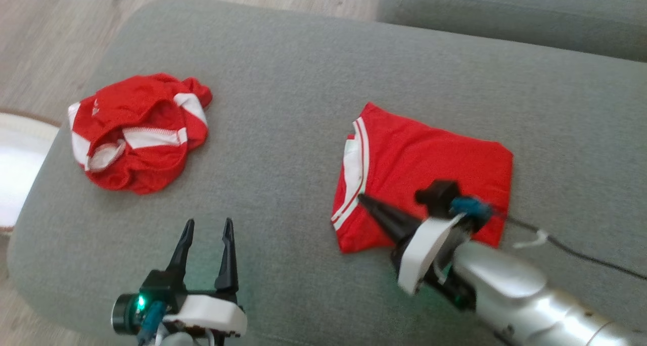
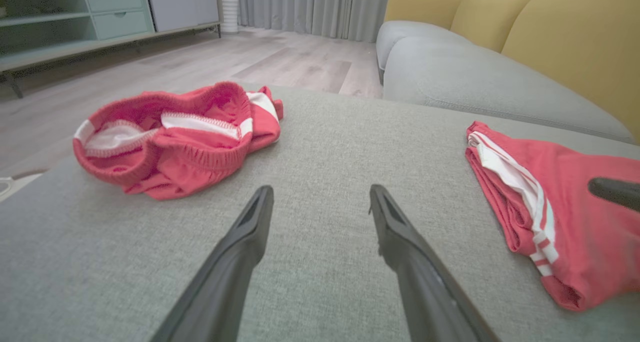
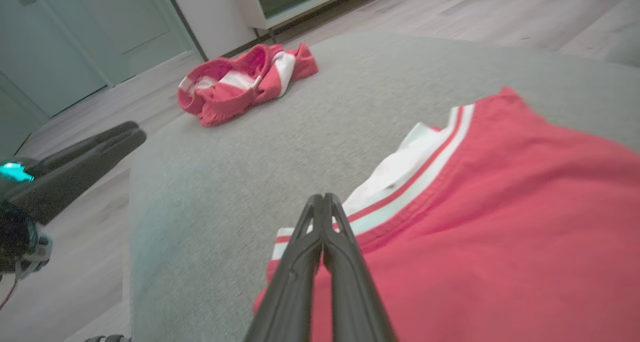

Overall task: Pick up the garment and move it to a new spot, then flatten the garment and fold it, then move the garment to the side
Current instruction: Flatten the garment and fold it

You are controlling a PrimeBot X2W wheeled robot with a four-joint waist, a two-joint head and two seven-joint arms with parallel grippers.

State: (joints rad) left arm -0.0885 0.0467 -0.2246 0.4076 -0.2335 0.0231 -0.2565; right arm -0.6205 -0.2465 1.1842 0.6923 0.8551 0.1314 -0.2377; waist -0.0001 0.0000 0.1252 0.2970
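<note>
A folded red garment (image 1: pixel 429 159) with white trim lies flat on the right part of the grey seat (image 1: pixel 303 58); it also shows in the wrist views (image 2: pixel 575 217) (image 3: pixel 500 222). My right gripper (image 1: pixel 361 198) (image 3: pixel 321 197) is shut, its tip over the garment's near left edge by the white collar stripes, with nothing seen between the fingers. A crumpled red-and-white garment (image 1: pixel 136 131) (image 2: pixel 175 137) (image 3: pixel 245 82) sits at the seat's far left. My left gripper (image 1: pixel 208 224) (image 2: pixel 320 189) is open over bare fabric between the two garments.
A second grey cushion (image 1: pixel 505 12) adjoins at the top right, with yellow backrests (image 2: pixel 565 32) behind it. A black cable (image 1: pixel 581 252) trails from my right arm across the seat. Wooden floor (image 1: pixel 50 12) and a pale rug (image 1: pixel 20 159) lie beyond the seat's left edge.
</note>
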